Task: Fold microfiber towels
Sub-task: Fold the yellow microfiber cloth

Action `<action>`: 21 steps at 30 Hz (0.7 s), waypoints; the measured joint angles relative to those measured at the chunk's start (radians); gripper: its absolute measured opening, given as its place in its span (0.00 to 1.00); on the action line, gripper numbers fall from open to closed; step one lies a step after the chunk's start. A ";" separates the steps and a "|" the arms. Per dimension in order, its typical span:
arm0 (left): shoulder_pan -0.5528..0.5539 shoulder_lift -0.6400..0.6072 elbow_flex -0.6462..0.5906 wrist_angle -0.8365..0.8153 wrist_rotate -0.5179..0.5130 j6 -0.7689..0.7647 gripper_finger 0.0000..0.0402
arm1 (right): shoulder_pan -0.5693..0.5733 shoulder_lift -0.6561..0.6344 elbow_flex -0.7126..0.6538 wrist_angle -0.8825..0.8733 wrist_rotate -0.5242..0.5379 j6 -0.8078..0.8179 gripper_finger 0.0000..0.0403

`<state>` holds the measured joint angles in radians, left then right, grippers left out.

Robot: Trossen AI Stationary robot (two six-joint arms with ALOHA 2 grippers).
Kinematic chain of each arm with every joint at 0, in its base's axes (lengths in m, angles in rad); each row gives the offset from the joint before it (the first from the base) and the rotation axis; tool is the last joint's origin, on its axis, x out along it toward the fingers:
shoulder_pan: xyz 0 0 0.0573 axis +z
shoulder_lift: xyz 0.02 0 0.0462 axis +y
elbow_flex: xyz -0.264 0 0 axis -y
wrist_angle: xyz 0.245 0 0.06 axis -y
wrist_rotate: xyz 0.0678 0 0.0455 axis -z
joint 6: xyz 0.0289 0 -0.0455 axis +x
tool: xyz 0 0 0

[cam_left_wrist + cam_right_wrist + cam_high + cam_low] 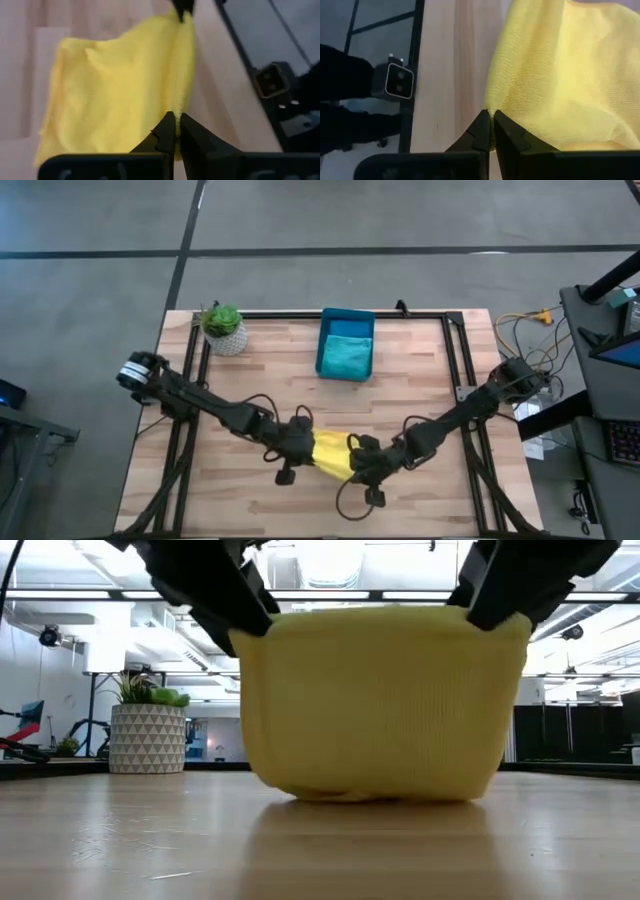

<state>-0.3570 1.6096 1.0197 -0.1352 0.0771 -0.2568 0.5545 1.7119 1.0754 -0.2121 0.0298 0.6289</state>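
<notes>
At the lower centre of the high view, the yellow towel [330, 454] was held between both arms above the table [420, 390]. The left gripper [178, 125] was pinched shut on one top corner, the right gripper [491, 121] on the other. In the low view the cloth hung slack, its bottom edge touching the wood. It was judged light, soft and limp; corners were judged the best hold.

Between my two claws the yellow towel [330, 455] hangs down to the table [260, 360], blocking passage there. Ahead of them, bare wood until the blue bin [345, 345] and potted plant [223, 328] (both well apart).
</notes>
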 joint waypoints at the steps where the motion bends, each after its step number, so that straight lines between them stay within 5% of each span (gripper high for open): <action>1: 0.002 -0.001 0.000 -0.006 -0.011 0.000 0.00 | -0.005 0.000 -0.004 0.003 0.001 0.003 0.02; 10: 0.013 0.034 -0.017 -0.029 -0.063 0.002 0.00 | -0.074 0.000 -0.068 0.004 -0.021 0.026 0.02; 21: 0.043 0.046 -0.017 -0.039 -0.089 0.009 0.00 | -0.164 -0.003 -0.071 0.006 -0.181 0.032 0.02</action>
<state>-0.3141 1.6556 1.0023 -0.1741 -0.0118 -0.2481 0.3900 1.7093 1.0046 -0.2065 -0.1513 0.6605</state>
